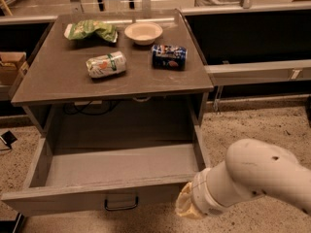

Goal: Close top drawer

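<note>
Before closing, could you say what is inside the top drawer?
Top drawer: only bare floor shows; its front hides the nearest strip. Gripper at its front-right corner.

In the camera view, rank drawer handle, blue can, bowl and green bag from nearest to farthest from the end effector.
1. drawer handle: just left of the end effector, which sits at the right end of the top drawer.
2. blue can: tabletop, right.
3. bowl: back centre.
4. green bag: back left.

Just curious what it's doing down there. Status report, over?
Gripper low, at front of drawer, right of handle. Drawer wide open. Nothing seen in its path.
</note>
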`<state>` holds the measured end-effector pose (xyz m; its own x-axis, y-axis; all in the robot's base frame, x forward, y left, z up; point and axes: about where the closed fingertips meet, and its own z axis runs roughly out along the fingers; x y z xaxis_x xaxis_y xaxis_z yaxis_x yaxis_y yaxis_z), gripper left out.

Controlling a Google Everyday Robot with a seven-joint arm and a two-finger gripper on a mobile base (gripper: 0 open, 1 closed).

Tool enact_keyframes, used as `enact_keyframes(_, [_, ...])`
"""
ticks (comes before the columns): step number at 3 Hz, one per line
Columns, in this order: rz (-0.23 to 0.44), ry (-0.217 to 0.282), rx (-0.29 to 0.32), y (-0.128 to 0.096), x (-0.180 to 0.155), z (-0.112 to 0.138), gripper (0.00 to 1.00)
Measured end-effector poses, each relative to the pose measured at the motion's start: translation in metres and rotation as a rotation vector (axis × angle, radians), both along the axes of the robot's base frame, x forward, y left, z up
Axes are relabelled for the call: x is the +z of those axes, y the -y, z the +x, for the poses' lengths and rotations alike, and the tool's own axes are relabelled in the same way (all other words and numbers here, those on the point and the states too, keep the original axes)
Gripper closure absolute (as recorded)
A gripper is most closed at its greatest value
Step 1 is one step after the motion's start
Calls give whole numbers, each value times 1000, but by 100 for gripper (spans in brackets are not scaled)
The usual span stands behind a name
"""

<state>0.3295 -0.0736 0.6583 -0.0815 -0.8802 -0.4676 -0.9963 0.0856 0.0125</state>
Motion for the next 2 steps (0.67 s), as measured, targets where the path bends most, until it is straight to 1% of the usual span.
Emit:
enact_keyframes(1, [2, 48, -22, -20, -37, 14, 100])
enact_keyframes(2, [12, 83, -36, -28, -46, 29, 100])
